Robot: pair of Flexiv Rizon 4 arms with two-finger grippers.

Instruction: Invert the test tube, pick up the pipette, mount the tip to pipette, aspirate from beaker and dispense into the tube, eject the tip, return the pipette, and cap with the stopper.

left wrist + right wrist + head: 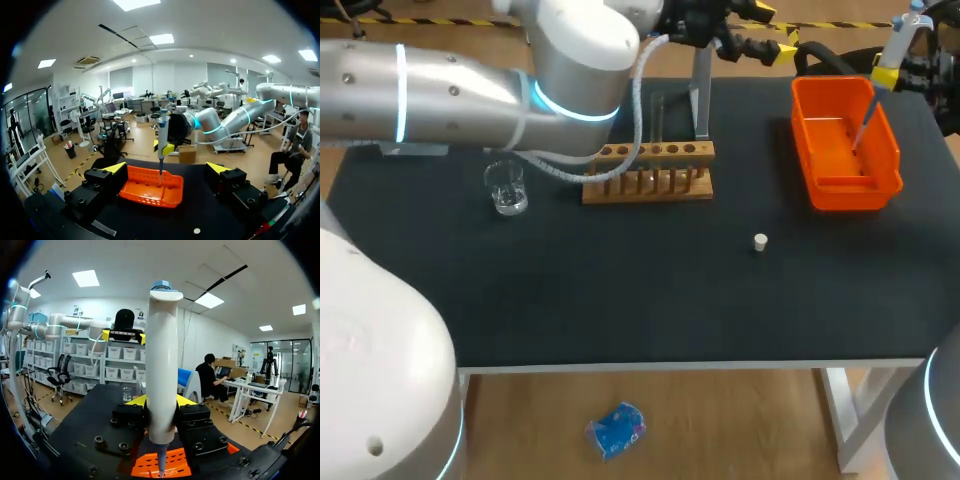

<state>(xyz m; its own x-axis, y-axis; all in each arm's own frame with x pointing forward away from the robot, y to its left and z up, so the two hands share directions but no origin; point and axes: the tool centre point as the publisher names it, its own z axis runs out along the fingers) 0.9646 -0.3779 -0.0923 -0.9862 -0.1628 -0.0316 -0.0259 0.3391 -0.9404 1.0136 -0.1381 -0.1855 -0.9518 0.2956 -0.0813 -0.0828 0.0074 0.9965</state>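
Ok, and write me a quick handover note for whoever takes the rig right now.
Left gripper: open, empty, behind the rack near the stand.
Right gripper: shut on the pipette, thin end pointing down into the orange bin.
Tube upright in the rack; beaker to its left; stopper loose on the table.
Done, as it looks: tube set up, pipette picked up. I cannot tell whether the tube is filled or a tip is on.
Left: eject the tip if mounted, return the pipette to the stand, cap the tube.
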